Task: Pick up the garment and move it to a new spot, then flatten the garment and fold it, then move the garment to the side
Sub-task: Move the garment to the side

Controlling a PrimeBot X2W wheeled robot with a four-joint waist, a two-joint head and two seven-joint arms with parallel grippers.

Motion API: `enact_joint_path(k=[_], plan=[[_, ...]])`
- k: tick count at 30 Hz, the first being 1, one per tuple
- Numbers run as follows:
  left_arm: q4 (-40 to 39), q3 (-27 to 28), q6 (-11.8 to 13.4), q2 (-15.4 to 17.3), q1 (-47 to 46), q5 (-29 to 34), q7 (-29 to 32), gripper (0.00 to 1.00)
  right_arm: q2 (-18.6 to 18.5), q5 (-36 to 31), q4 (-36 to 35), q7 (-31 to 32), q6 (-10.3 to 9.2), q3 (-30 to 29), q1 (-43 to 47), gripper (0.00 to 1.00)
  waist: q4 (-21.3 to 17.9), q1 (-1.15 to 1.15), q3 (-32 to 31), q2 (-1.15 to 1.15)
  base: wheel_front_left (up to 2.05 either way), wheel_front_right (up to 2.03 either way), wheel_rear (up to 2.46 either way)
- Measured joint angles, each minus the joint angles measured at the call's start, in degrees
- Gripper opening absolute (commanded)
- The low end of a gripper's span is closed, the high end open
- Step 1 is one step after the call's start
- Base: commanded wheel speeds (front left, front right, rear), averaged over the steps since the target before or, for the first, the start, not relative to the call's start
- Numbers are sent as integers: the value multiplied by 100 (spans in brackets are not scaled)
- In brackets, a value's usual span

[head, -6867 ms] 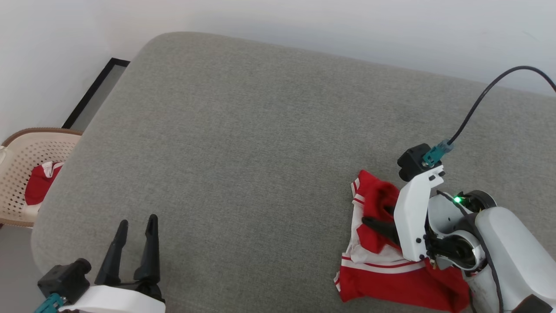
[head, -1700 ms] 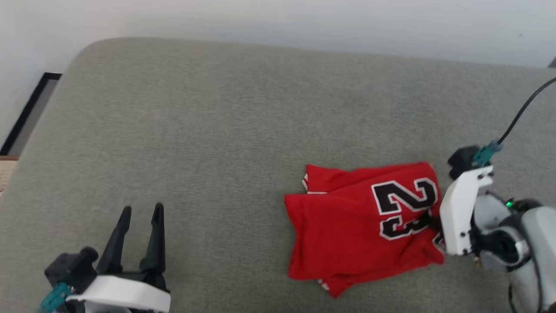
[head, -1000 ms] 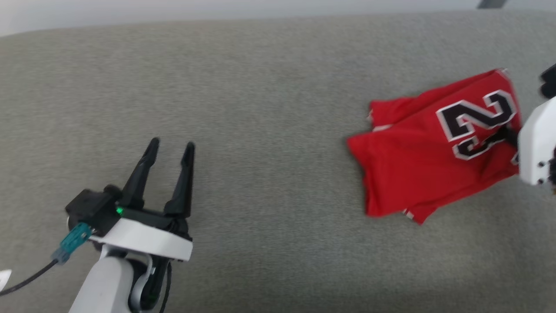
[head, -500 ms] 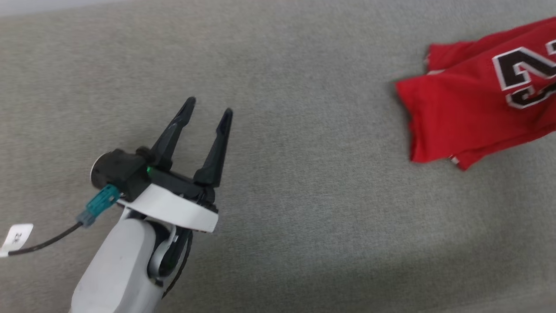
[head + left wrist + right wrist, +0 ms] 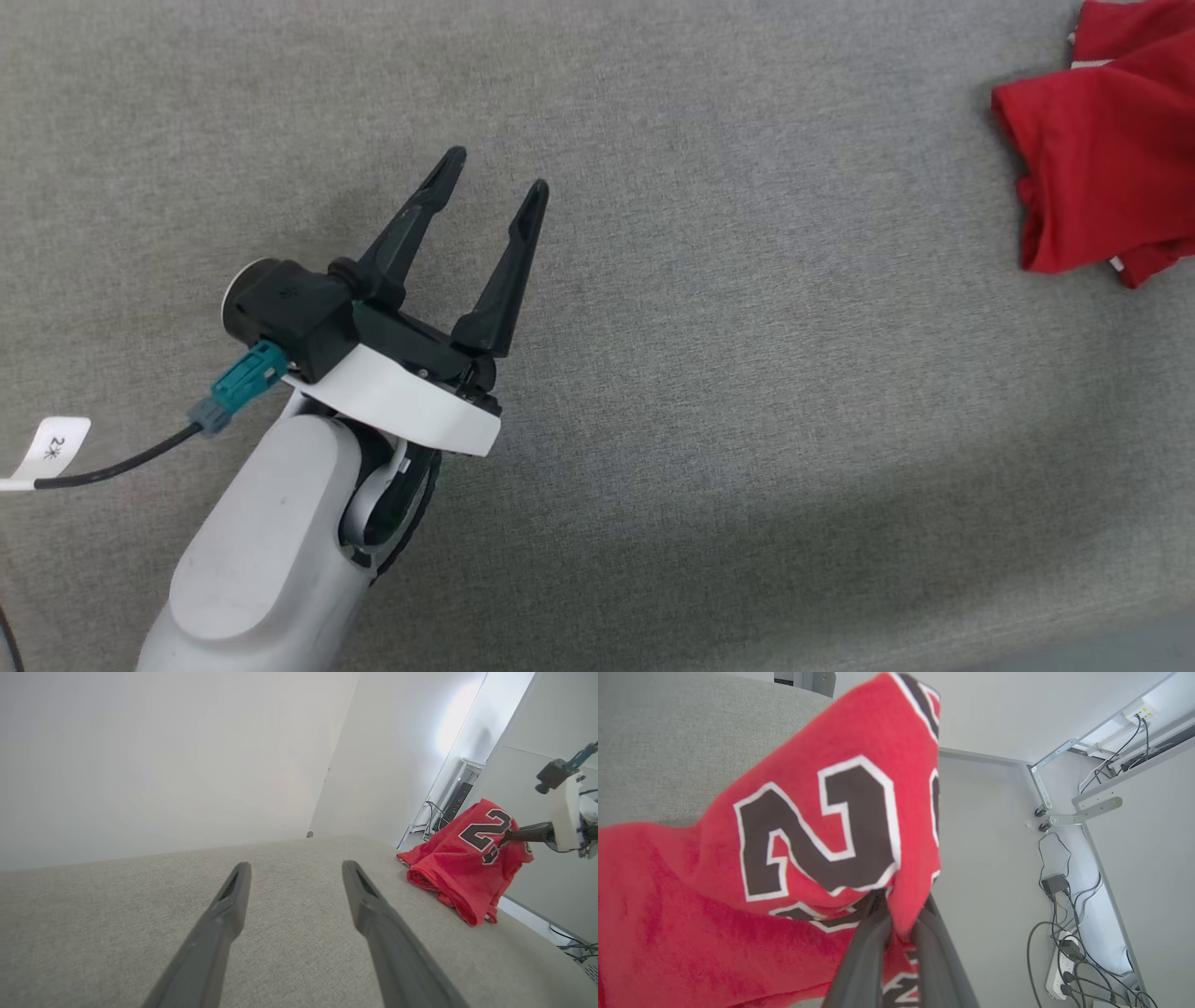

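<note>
My right hand (image 5: 903,903), pinched on the red jersey shirt with black numbers (image 5: 462,868), has lifted it partly off the grey fabric cushion (image 5: 747,420): move begun; left hand (image 5: 495,173) wide.

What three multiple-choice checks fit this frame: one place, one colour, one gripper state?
1. In the head view the garment lies at:
A) lower left
B) centre
C) upper right

2. Its numerals are:
A) black, white-outlined
B) yellow
C) blue

3. The right gripper is:
A) wide open, holding nothing
B) shut on the garment
C) shut on nothing

Key:
1 C: it sits at that view's top right edge on the grey cushion, well apart from the open left gripper.
2 A: the right wrist view shows a black 2 edged in white.
3 B: it pinches red cloth and holds one end up.
</note>
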Motion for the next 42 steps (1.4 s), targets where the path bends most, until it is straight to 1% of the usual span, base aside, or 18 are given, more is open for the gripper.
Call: enact_joint_path(k=[3,7,12,13,15,16,17,18,19,26,27,31,37,42], plan=[[21,-58,0,10,-79,-18,-1,100,218,-368,322,-250,0,-193,-96,0,-1,0,89,0,0,0,0],[52,-144,0,37,-161,-40,0,100,516,-635,736,-474,0,-355,-196,0,17,0,164,0,0,0,0],[88,-191,0,44,-235,-63,0,100,691,-866,1181,-702,0,-506,-343,0,79,0,192,0,0,0,0],[91,-192,0,56,-241,-70,-1,100,700,-916,1260,-743,0,-546,-385,6,96,0,190,0,0,0,0],[113,-185,0,74,-240,-87,-1,100,720,-979,1386,-842,0,-624,-450,35,127,0,174,0,0,0,0],[114,-160,0,78,-240,-93,-1,100,731,-1022,1452,-877,0,-659,-481,47,140,0,163,0,0,0,0],[112,-113,0,78,-237,-113,-1,100,732,-1048,1517,-907,0,-700,-505,69,155,0,151,0,0,0,0],[107,-67,0,84,-231,-125,-1,100,727,-1081,1570,-926,0,-736,-532,97,170,0,136,0,0,0,0],[99,-22,0,93,-216,-143,-1,100,728,-1091,1627,-951,0,-794,-568,100,183,0,117,0,0,0,0],[49,409,0,69,80,-303,-1,100,699,-1158,1841,-1154,0,-1160,-680,100,298,0,-50,0,0,0,0],[2,556,0,55,175,-307,0,100,710,-1134,1867,-1232,0,-1250,-682,100,334,0,-118,0,0,0,0],[-152,802,0,54,407,-296,-1,100,739,-1215,1881,-1337,0,-1346,-681,100,396,0,-267,0,0,0,0],[-278,1196,0,40,757,-258,-1,100,890,-1280,1827,-1461,0,-1374,-651,100,488,0,-515,0,0,0,0],[-285,1457,0,-26,993,-220,-1,100,1050,-1181,1700,-1564,0,-1281,-495,100,569,0,-736,0,0,0,0]])
